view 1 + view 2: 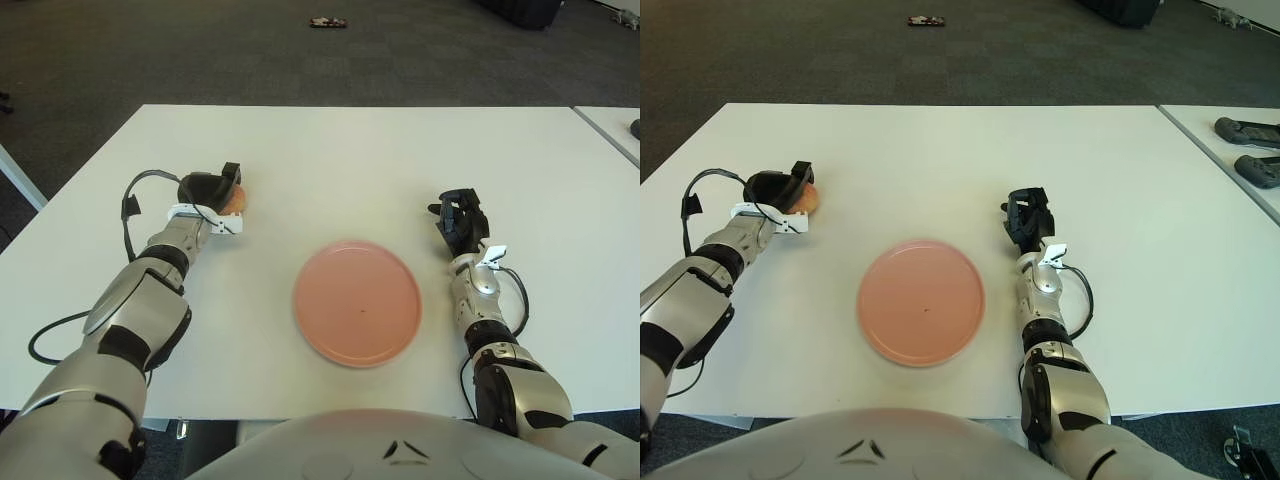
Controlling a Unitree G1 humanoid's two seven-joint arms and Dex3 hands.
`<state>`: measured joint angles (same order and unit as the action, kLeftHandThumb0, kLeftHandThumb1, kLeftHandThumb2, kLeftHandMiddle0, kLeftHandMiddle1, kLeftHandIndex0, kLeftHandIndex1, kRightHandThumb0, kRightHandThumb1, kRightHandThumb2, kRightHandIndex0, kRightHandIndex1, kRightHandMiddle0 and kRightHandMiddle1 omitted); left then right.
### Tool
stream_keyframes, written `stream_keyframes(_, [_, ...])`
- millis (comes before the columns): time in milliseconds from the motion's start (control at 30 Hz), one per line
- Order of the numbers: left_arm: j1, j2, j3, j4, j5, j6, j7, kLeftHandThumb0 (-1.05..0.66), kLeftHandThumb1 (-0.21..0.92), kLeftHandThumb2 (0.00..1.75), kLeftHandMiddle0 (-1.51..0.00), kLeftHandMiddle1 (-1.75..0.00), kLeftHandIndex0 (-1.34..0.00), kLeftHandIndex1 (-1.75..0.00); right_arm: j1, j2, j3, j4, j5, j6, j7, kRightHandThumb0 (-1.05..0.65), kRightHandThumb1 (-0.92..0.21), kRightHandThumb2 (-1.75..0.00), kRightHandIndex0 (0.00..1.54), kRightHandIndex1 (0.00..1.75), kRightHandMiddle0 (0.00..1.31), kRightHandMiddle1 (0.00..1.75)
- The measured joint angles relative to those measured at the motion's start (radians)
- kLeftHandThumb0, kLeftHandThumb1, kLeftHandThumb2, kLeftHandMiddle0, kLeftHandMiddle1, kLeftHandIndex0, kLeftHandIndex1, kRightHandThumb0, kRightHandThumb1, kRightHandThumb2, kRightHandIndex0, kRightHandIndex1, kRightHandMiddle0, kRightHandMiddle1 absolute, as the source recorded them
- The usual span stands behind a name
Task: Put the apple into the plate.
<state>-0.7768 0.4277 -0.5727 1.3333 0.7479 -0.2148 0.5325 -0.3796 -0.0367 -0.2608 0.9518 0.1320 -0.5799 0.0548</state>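
A pink round plate (357, 303) lies on the white table near the front middle. The apple (234, 201), reddish orange, is at the left of the table, mostly covered by my left hand (211, 190), whose dark fingers curl around it. Only its right side shows past the fingers (808, 199). My right hand (459, 220) shows to the right of the plate, fingers curled, holding nothing.
The white table (340, 150) stretches far behind the plate. A second table with dark controllers (1250, 150) stands at the right. A black cable (140, 190) loops off my left wrist. A small dark object (325, 23) lies on the floor beyond.
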Motion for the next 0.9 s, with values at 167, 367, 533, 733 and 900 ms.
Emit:
stream_keyframes(167, [0.007, -0.015, 0.051, 0.001, -0.050, -0.029, 0.005, 0.00, 0.06, 1.62, -0.80, -1.74, -0.58, -1.75, -0.001, 0.000, 0.002, 0.000, 0.000, 0.000, -0.007, -0.35, -0.88, -0.57, 0.40, 1.49, 0.22, 1.75])
stream_keyframes(367, [0.014, -0.027, 0.105, 0.001, -0.105, -0.058, -0.005, 0.00, 0.06, 1.62, -0.79, -1.75, -0.58, -1.75, -0.002, 0.000, 0.006, -0.002, -0.001, -0.001, -0.015, -0.36, -0.87, -0.59, 0.41, 1.52, 0.23, 1.75])
stream_keyframes(533, [0.025, -0.036, 0.167, 0.001, -0.162, -0.093, -0.023, 0.00, 0.08, 1.60, -0.78, -1.75, -0.56, -1.75, -0.001, 0.001, 0.010, -0.002, -0.001, -0.002, -0.025, -0.36, -0.84, -0.62, 0.42, 1.53, 0.24, 1.75])
stream_keyframes(733, [0.038, -0.045, 0.250, 0.001, -0.246, -0.144, -0.080, 0.00, 0.09, 1.58, -0.78, -1.74, -0.56, -1.75, 0.000, 0.000, 0.013, -0.003, -0.001, -0.004, -0.030, -0.36, -0.83, -0.64, 0.42, 1.52, 0.25, 1.75])
stream_keyframes(900, [0.039, -0.055, 0.302, 0.001, -0.299, -0.164, -0.132, 0.00, 0.09, 1.58, -0.78, -1.73, -0.55, -1.75, 0.002, 0.000, 0.014, -0.006, -0.001, -0.004, -0.035, -0.36, -0.83, -0.65, 0.43, 1.52, 0.25, 1.75])
